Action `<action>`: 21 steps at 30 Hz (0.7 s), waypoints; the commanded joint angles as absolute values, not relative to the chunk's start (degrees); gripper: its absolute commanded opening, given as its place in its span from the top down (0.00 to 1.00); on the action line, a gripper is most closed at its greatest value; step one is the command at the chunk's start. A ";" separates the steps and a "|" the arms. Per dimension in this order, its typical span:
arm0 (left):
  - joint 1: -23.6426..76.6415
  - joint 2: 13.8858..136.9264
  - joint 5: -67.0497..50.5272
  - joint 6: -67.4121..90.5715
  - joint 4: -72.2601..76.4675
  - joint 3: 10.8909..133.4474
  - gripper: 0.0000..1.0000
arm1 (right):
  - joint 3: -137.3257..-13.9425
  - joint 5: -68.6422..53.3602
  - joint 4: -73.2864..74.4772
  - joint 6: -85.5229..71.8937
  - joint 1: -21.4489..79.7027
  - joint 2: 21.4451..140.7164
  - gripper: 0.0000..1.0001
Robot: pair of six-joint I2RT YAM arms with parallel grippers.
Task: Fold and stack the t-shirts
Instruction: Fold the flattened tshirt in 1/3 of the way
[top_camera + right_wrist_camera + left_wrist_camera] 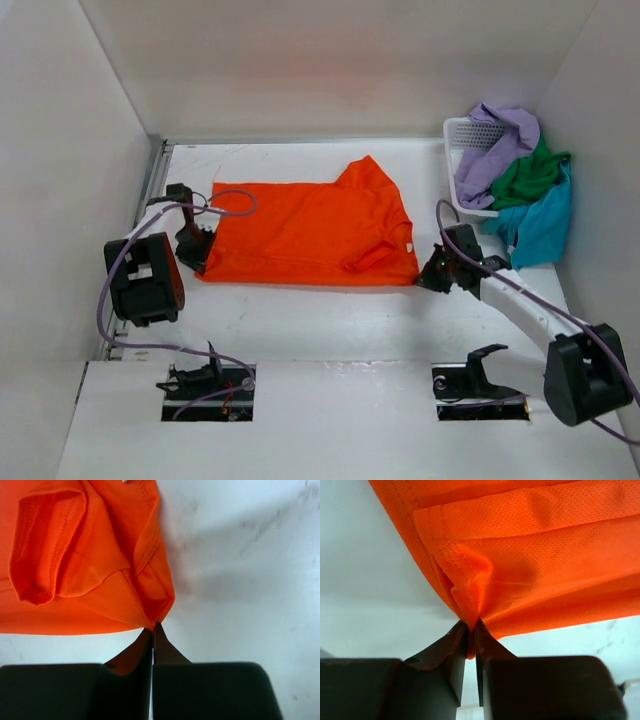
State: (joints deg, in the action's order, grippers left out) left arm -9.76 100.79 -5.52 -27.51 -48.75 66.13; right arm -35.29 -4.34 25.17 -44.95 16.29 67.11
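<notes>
Top external: a white basket [462,132] is seen at the far right of the table [330,325]. The lavender shirt [500,140] is heaped in it, while the green shirt [530,172] and teal shirt [542,225] are draped over its right rim; how much of them lies inside is hidden. The orange shirt [300,235] is spread flat mid-table.

Left wrist: the left gripper [471,626] is shown clamped on a bunched hem corner of the orange shirt, the rest of which is cut off by the frame.

Right wrist: the right gripper [153,628] is closed on the shirt's corner tip beside a folded sleeve. The cloth between the jaws is barely made out.
</notes>
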 commanded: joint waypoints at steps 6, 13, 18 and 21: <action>-12.17 91.15 1.92 -32.25 -56.07 64.41 0.55 | -31.29 -4.22 32.78 -52.47 21.31 58.71 0.58; -4.91 86.75 9.67 -35.59 -56.25 79.78 0.46 | -31.99 -1.06 37.52 -52.30 21.05 51.86 0.55; 17.83 86.13 3.71 -36.04 -55.81 84.90 0.37 | -33.31 0.61 37.36 -52.99 22.10 52.12 0.52; 34.70 89.63 -3.31 -35.86 -52.40 86.13 0.34 | -34.18 2.28 36.13 -53.26 23.24 52.56 0.50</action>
